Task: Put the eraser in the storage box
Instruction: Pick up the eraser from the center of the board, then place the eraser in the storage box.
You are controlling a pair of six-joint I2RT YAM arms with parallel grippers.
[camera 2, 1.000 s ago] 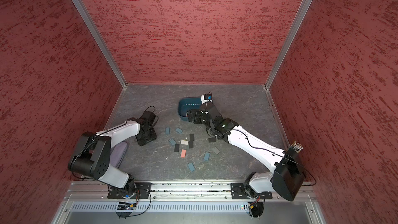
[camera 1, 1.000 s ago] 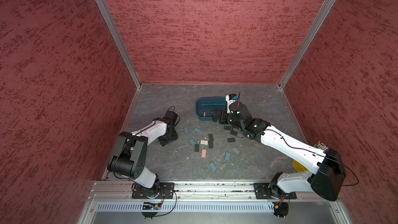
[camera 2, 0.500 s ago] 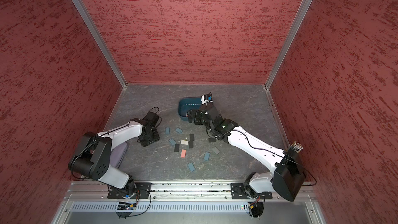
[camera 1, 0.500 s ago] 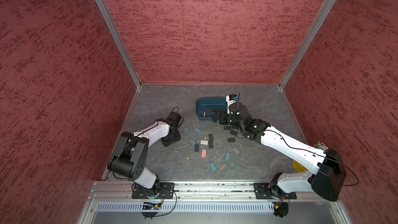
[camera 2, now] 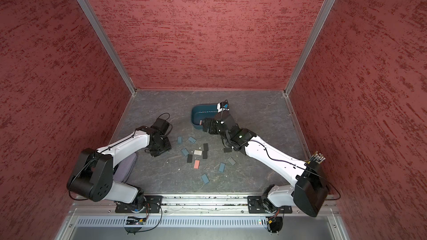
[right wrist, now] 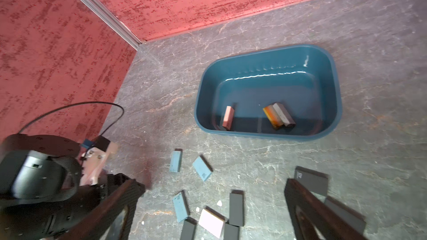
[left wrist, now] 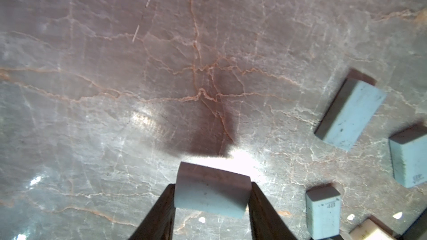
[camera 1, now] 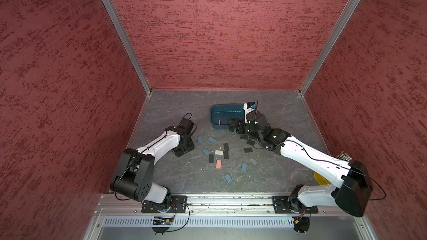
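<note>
In the left wrist view my left gripper [left wrist: 212, 190] is shut on a pale blue eraser [left wrist: 211, 195], held low over the marbled floor. In both top views this gripper [camera 1: 183, 150] [camera 2: 159, 150] sits left of the scattered erasers, and the held eraser is hidden under it. The dark teal storage box [camera 1: 221, 111] [camera 2: 201, 111] [right wrist: 265, 132] stands at the back middle. It holds a pink eraser [right wrist: 228, 116] and an orange and a grey one [right wrist: 279, 114]. My right gripper [camera 1: 233, 125] [camera 2: 206, 125] [right wrist: 213, 188] is open and empty beside the box's near right corner.
Several loose erasers lie in mid floor: blue [camera 1: 228, 178], black [camera 1: 211, 158], pink [camera 1: 218, 163] and white [camera 1: 218, 152]. Pencils [camera 2: 317, 156] and a yellow cup [camera 1: 321, 178] stand behind my right arm's shoulder. A purple cloth [camera 2: 124, 167] lies under my left arm. Red walls close in three sides.
My left gripper has closed a little onto the pale blue eraser and its wrist has shifted slightly. The right arm has hardly moved and stays open.
</note>
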